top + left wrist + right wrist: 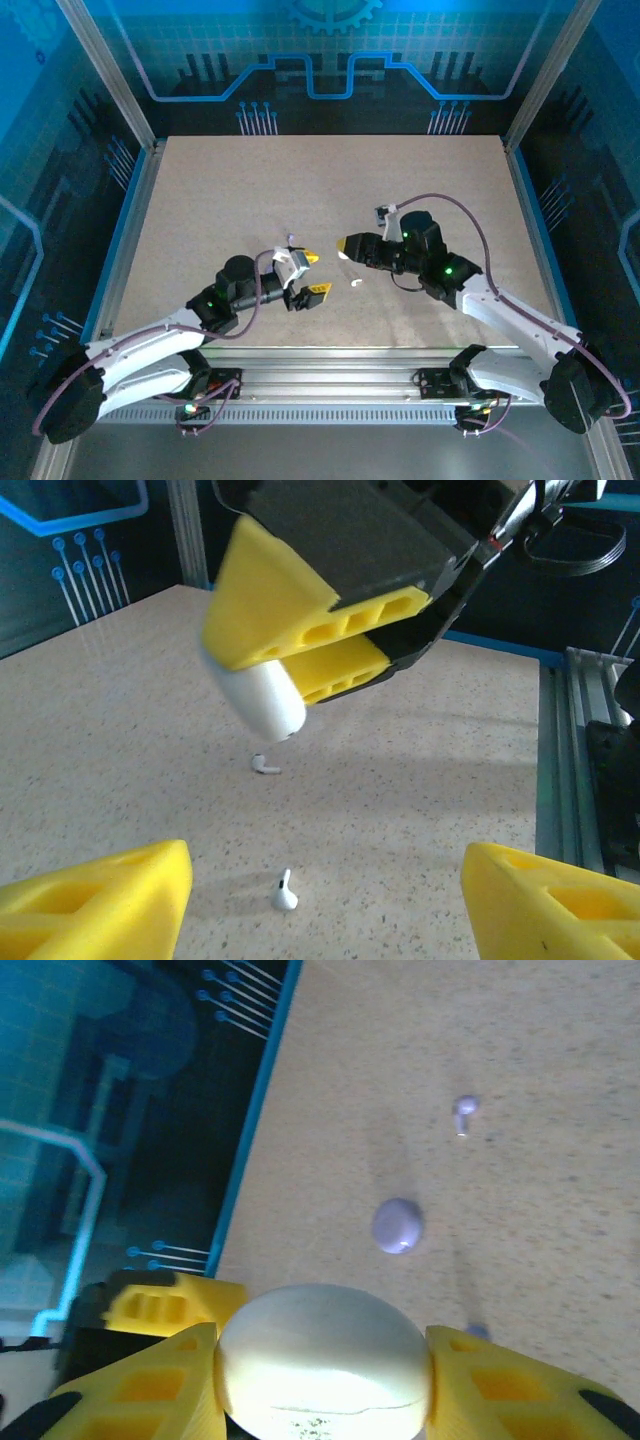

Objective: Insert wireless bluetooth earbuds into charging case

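Note:
My right gripper [346,246] is shut on a white egg-shaped charging case [325,1360], its lid closed, held above the table. In the left wrist view that case [262,704] hangs between the right gripper's yellow fingers [300,630]. Two white wireless bluetooth earbuds lie on the table below: one earbud [284,892] lies well below my left gripper's [325,890] spread fingers, touching neither, and the other earbud [265,765] lies farther off, under the case. From above, my left gripper [314,274] stands open just left of an earbud [355,285].
A lavender round case [398,1225] rests on the table beyond the white case, with a lavender earbud [464,1112] farther out. A small lavender piece [291,239] lies behind the left gripper. The metal rail [590,780] runs along the table's near edge.

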Motion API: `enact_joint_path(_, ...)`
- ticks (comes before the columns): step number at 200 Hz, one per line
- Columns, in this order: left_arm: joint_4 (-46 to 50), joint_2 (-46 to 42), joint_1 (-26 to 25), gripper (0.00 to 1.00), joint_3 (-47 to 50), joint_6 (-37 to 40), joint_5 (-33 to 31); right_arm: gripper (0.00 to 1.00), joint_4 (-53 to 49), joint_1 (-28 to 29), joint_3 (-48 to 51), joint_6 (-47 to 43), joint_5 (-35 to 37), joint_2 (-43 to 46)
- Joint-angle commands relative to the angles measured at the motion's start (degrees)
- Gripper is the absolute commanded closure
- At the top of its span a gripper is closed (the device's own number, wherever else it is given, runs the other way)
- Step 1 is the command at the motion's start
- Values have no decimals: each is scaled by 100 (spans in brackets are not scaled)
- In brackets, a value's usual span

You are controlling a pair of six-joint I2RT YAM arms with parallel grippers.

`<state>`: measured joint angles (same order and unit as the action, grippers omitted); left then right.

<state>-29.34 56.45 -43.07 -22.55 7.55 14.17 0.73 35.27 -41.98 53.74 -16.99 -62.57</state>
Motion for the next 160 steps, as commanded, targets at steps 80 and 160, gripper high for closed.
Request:
enact_joint_path(80,-1530,581,-263,30,-83,-219,-832,60,939,758,442,745,933,301)
enact_joint_path(160,-1716,833,-279,36,-265,-570,-952,59,1131,1045,690,1180,1795,622)
